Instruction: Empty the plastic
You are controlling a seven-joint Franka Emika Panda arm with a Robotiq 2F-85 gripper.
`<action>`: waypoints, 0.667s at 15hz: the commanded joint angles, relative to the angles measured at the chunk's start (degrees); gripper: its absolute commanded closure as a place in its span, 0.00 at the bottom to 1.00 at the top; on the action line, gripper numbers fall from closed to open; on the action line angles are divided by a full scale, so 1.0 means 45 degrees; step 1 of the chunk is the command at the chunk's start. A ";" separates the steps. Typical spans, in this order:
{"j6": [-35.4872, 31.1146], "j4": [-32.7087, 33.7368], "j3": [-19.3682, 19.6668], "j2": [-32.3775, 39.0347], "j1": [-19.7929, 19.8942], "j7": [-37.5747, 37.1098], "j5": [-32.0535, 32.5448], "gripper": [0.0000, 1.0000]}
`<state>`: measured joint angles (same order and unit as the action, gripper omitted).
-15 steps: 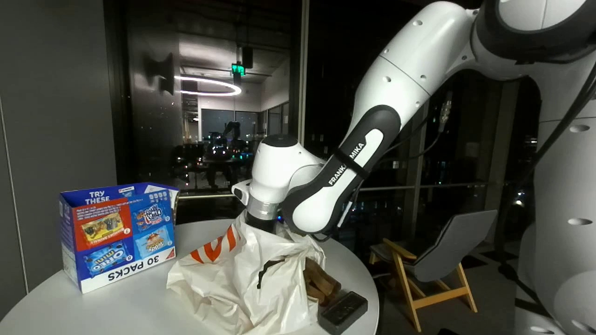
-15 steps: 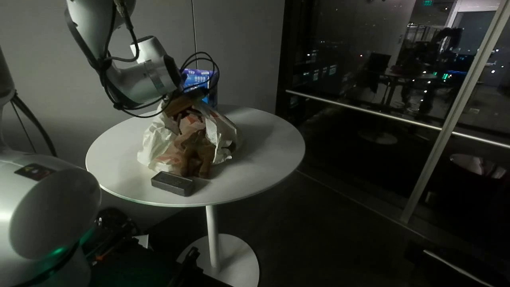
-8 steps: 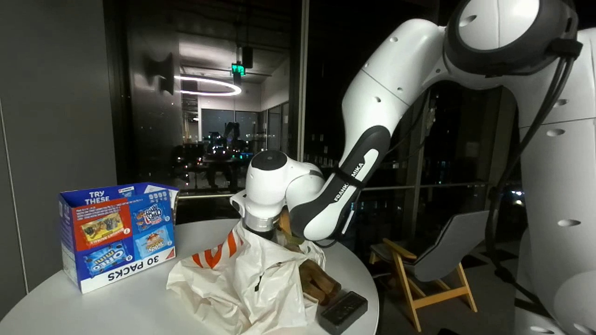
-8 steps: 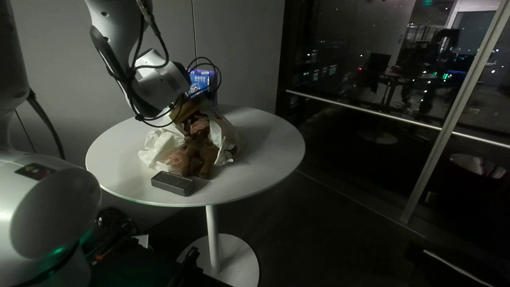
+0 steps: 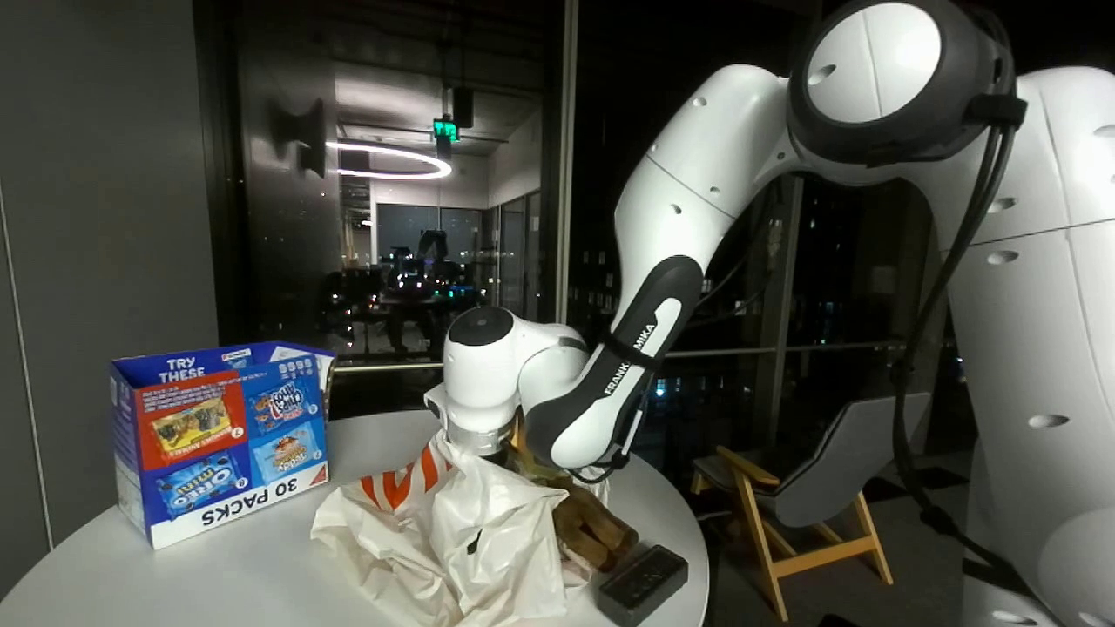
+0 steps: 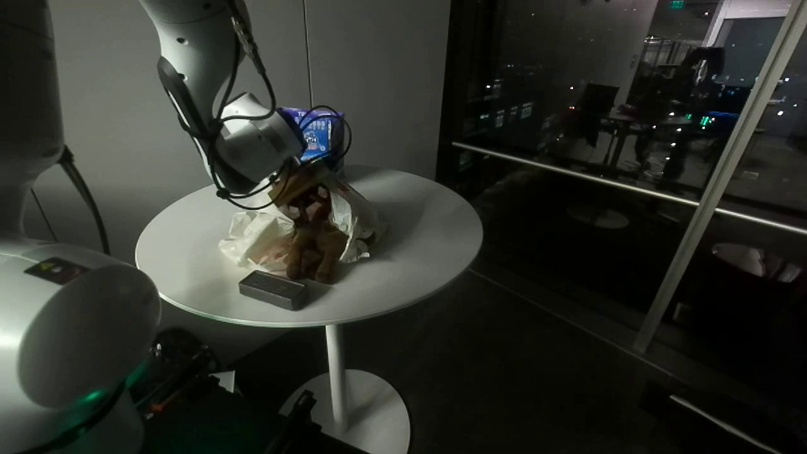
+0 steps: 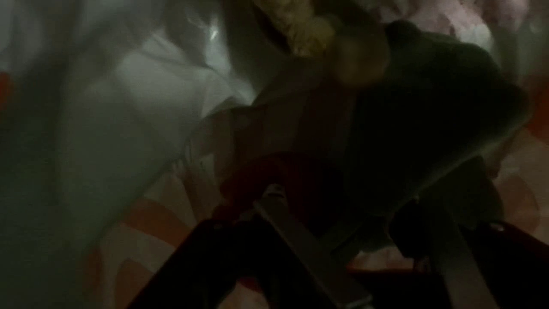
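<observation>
Over the last sec the tool (image 7: 343, 204) came down lower into the plastic bag (image 5: 435, 549) on the worktop (image 6: 419, 239), jaws apart; too dim to tell if the dark item (image 7: 416, 116) was btwn them. Bag wasn't empty yet, so a pull-out was prob. due.

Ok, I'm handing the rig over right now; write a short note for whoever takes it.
Gripper: inside the white plastic bag, jaws apart; too dark to tell whether it grips anything.
Things: bag lies crumpled on the table; a dark soft-looking thing shows in it in the wrist view.
Done: the brown plush toy has its legs out of the bag. A dark grey box lies nearby; I can't tell if it came from inside.
Left: bring the toy fully out, then whatever remains.
</observation>
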<state>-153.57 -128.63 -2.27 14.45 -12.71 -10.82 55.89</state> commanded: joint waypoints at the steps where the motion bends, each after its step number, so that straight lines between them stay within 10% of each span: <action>1: 0.0602 0.0020 -0.0198 -0.0354 -0.0095 0.0073 -0.0609 0.72; 3: 0.1467 -0.0102 -0.0583 -0.0711 0.0036 0.0171 -0.1209 0.86; 10: 0.6214 -0.0062 -0.1365 -0.2281 -0.0040 0.0019 -0.4164 0.88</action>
<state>-133.05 -128.62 -7.20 8.37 -12.79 -10.97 42.12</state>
